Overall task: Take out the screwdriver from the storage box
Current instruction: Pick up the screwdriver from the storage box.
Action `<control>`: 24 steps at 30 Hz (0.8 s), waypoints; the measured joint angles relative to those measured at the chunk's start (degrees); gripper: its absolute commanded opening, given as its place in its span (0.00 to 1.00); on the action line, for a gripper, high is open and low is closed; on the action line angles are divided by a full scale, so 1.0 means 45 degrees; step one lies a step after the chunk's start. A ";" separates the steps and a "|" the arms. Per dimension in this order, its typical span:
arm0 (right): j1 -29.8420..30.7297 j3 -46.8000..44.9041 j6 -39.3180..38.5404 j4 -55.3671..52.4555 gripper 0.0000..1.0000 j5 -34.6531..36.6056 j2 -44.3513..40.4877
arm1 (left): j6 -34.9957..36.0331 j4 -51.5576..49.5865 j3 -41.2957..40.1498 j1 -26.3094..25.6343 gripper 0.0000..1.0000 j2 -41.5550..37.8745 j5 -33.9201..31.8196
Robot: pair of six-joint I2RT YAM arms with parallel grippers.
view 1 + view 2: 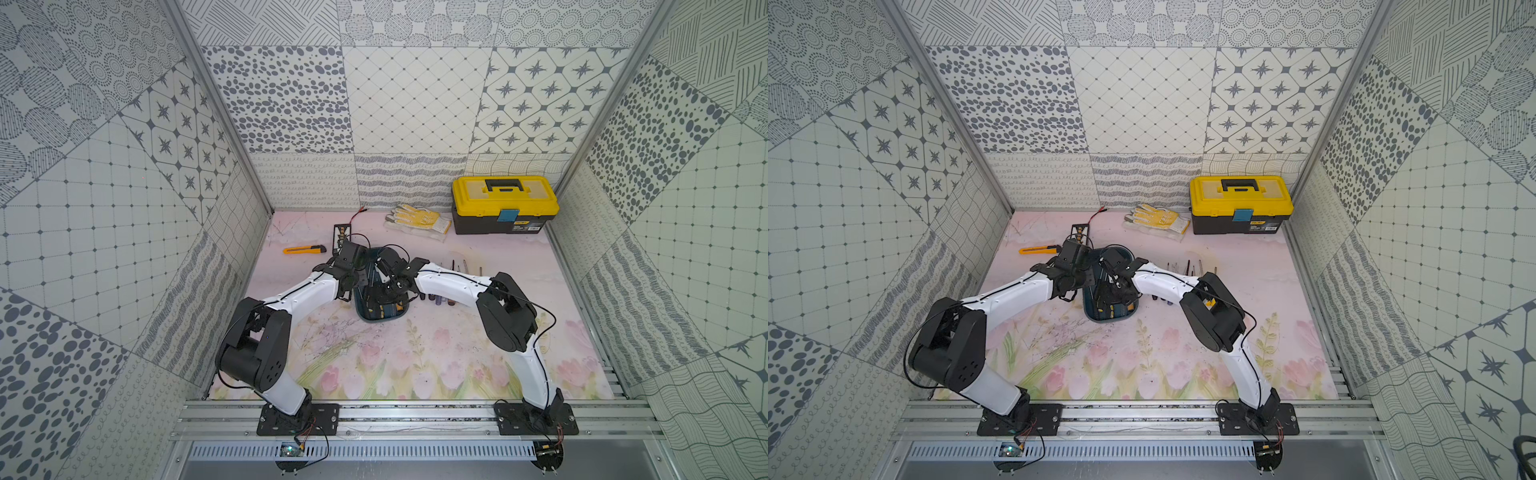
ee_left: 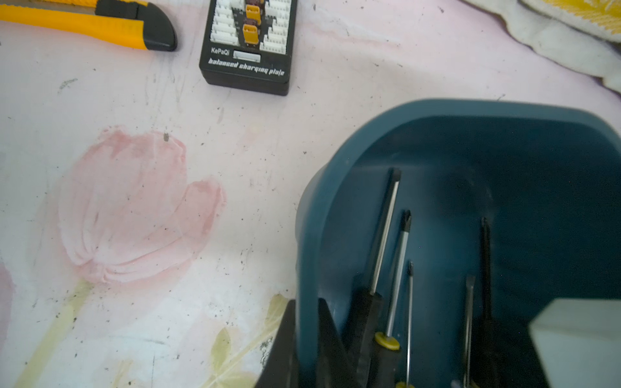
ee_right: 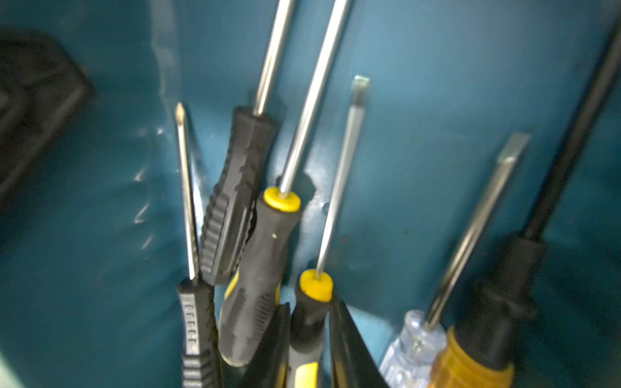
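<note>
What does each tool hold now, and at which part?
The left tool clamps the storage box by its side wall. The right tool grips the yellow-collared screwdriver by its handle.

Boxed in by grey-white patterned walls (image 1: 415, 104) on three sides. Pink floral worktop (image 1: 415, 365), scuffed. Aluminium rail (image 1: 415, 415) along near edge. Even, bright light.

Six screwdrivers (image 3: 258, 268) in one storage box (image 3: 437, 84); one toolbox (image 1: 505, 203), one utility knife (image 1: 303, 249), one charging plate (image 2: 248, 63).

Yellow toolbox (image 1: 505, 203) is sitting at the table's (image 1: 415, 353) back corner, gloves (image 1: 417, 219) lying beside it, utility knife (image 1: 304, 249) and charging board (image 2: 248, 47) lying nearby.
</note>
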 measured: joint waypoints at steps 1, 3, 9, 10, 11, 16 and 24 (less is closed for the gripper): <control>0.0000 0.0000 -0.0005 0.0000 0.24 0.0117 0.0000 | -0.0005 0.0000 0.0000 0.0000 0.00 0.0000 0.0005; 0.0005 0.0005 -0.0058 -0.0019 0.31 0.0321 0.0000 | -0.0024 0.0019 0.0000 0.0000 0.00 0.0000 0.0015; 0.0029 0.0136 -0.0340 -0.0238 0.35 0.0442 0.0107 | -0.0034 0.0044 0.0000 0.0000 0.00 0.0000 0.0029; 0.0029 0.0180 -0.0345 -0.0262 0.33 0.0423 0.0155 | -0.0034 0.0039 0.0000 0.0000 0.00 0.0000 0.0029; 0.0029 0.0199 -0.0350 -0.0253 0.31 0.0389 0.0189 | -0.0034 0.0034 0.0000 0.0000 0.00 0.0000 0.0029; 0.0049 0.0219 -0.0403 -0.0175 0.13 0.0486 0.0267 | -0.0034 0.0015 0.0000 0.0000 0.00 0.0000 0.0053; 0.0053 0.0219 -0.0393 -0.0170 0.00 0.0529 0.0262 | -0.0034 0.0010 0.0000 0.0000 0.00 0.0000 0.0044</control>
